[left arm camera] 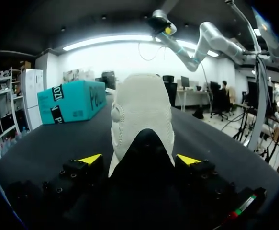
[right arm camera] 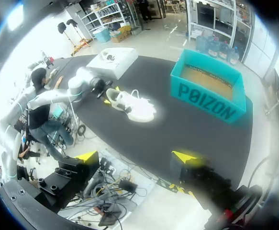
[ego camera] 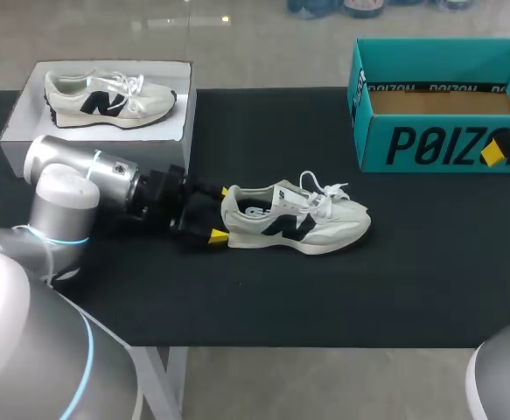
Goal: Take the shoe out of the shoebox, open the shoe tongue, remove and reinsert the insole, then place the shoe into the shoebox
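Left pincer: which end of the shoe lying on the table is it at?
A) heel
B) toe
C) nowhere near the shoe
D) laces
A: in the head view the left pincer sits right at the heel end of the shoe lying on the table, and its own wrist view looks along the shoe from behind the heel.

Silver-grey left arm (ego camera: 62, 179) ringed in glowing blue — black hand (ego camera: 220, 213), screw-studded, yellow fingertips (ego camera: 218, 234)
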`<move>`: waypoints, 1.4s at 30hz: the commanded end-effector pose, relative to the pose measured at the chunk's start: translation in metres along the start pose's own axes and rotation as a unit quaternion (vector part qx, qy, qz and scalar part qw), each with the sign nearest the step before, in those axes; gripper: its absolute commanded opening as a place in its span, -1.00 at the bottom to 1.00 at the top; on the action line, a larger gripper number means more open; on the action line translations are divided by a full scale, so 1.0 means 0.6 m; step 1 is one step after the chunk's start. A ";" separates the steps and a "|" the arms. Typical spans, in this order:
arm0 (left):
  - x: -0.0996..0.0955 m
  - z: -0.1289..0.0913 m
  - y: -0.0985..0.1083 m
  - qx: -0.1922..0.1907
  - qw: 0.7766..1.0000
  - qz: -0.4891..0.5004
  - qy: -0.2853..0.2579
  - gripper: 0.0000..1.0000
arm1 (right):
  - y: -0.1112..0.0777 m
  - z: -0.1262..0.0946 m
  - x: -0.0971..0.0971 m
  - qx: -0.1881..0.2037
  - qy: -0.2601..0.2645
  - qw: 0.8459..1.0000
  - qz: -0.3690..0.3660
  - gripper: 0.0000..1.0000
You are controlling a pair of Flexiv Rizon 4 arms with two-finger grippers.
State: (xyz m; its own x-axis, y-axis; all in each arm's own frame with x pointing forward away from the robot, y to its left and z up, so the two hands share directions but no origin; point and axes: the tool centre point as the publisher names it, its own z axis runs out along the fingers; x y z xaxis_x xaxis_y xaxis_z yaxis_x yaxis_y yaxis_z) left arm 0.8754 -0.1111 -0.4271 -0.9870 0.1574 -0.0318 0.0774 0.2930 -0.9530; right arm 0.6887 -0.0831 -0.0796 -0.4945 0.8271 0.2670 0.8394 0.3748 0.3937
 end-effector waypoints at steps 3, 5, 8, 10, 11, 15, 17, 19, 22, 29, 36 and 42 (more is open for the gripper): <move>-0.001 0.008 0.010 0.004 1.000 -0.004 0.001 1.00 | 0.005 0.001 -0.001 0.003 0.001 1.000 0.000 1.00; 0.001 0.008 0.011 0.005 1.000 -0.005 -0.001 1.00 | 0.005 0.001 -0.001 0.003 0.001 1.000 0.000 1.00; 0.004 0.008 0.012 0.008 1.000 -0.007 -0.003 1.00 | 0.005 0.001 -0.001 0.003 0.001 1.000 0.000 1.00; 0.006 0.009 0.013 0.009 1.000 -0.008 -0.003 1.00 | 0.005 0.001 -0.001 0.003 0.001 1.000 0.000 1.00; 0.007 0.010 0.013 0.010 1.000 -0.009 -0.004 1.00 | 0.005 0.001 -0.001 0.003 0.001 1.000 0.000 1.00; 0.008 0.010 0.014 0.009 1.000 -0.010 -0.006 1.00 | 0.005 0.001 -0.001 0.003 0.001 1.000 0.000 1.00; 0.008 0.010 0.013 0.009 1.000 -0.010 -0.007 1.00 | 0.005 0.001 -0.001 0.003 0.001 1.000 0.000 1.00; 0.007 0.011 0.011 0.008 1.000 -0.010 -0.008 1.00 | 0.005 0.001 -0.001 0.003 0.001 1.000 0.000 1.00; 0.005 0.014 0.010 0.007 1.000 -0.009 -0.008 1.00 | 0.005 0.001 -0.001 0.003 0.001 1.000 0.000 1.00; 0.004 0.019 0.013 0.008 1.000 -0.012 -0.010 1.00 | 0.005 0.001 -0.001 0.003 0.001 1.000 0.000 1.00; 0.003 0.021 0.009 -0.004 1.000 -0.005 -0.010 -1.00 | 0.005 0.001 -0.001 0.003 0.001 1.000 0.000 1.00; 0.003 0.021 0.009 -0.004 1.000 -0.005 -0.010 -1.00 | 0.005 0.001 -0.001 0.003 0.001 1.000 0.000 1.00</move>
State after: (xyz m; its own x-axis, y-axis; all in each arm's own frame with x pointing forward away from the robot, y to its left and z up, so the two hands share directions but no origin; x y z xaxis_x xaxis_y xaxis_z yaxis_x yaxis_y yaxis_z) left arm 0.8725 -0.1193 -0.4361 -0.9902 0.1370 -0.0276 0.0677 0.2970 -0.9525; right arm 0.6887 -0.0831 -0.0796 -0.4945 0.8271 0.2670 0.8394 0.3748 0.3937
